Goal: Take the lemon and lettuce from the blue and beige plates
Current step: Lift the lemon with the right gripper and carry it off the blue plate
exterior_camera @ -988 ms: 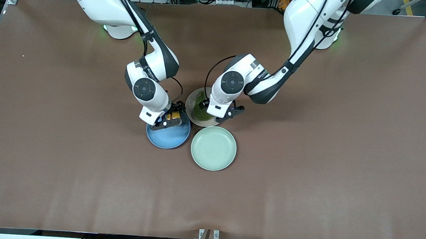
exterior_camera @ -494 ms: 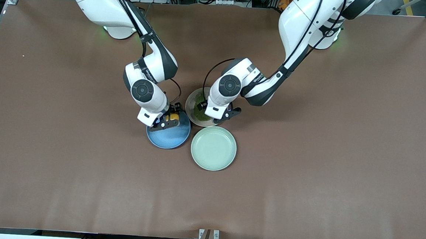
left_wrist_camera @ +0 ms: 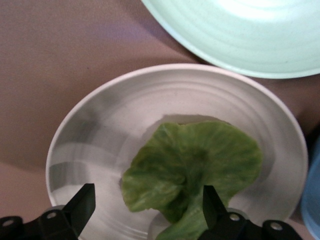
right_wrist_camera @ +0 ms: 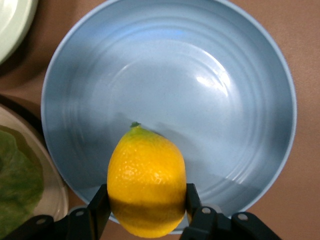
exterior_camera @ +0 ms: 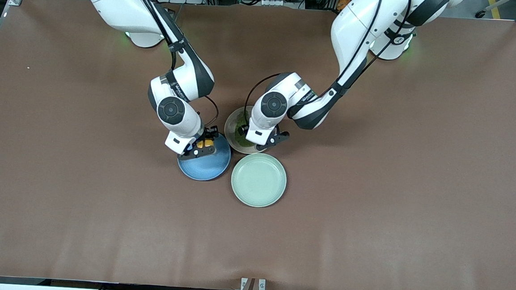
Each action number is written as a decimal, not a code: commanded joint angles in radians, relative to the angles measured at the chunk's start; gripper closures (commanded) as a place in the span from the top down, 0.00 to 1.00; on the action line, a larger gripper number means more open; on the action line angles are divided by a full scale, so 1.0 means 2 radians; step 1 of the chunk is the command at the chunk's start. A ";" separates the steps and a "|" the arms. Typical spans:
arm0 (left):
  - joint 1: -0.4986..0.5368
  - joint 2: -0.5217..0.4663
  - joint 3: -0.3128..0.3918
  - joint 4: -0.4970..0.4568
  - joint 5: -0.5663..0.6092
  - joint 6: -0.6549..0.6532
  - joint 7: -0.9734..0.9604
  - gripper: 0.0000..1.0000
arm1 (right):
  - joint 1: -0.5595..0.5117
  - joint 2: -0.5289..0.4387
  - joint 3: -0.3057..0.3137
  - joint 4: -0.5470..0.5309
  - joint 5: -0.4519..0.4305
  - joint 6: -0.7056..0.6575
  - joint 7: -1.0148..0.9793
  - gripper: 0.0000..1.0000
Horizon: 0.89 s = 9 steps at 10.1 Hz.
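My right gripper [exterior_camera: 205,145] [right_wrist_camera: 146,204] is shut on the yellow lemon [right_wrist_camera: 146,180] [exterior_camera: 205,142], one finger on each side of it. It holds the lemon over the blue plate [right_wrist_camera: 200,75] [exterior_camera: 205,166], at the rim nearest the robots; I cannot tell whether the lemon touches the plate. My left gripper [exterior_camera: 260,136] [left_wrist_camera: 148,207] stands open low over the beige plate [left_wrist_camera: 100,130] [exterior_camera: 230,125]. The crinkled green lettuce [left_wrist_camera: 195,170] [exterior_camera: 240,136] lies flat in that plate, and its stem end sits between the two dark fingers [left_wrist_camera: 82,205].
A pale mint-green plate [exterior_camera: 258,179] [left_wrist_camera: 250,30] holding nothing lies beside the blue and beige plates, nearer to the front camera, almost touching both. All three plates cluster at the middle of the brown table [exterior_camera: 395,171].
My right gripper has shut on the lemon. My left hand has shifted a little over the beige plate, covering more of the lettuce, and stays open.
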 commanded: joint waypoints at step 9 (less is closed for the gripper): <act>-0.021 0.011 0.011 0.011 0.004 0.002 -0.005 0.74 | -0.032 -0.101 -0.117 0.016 0.000 -0.110 -0.167 0.10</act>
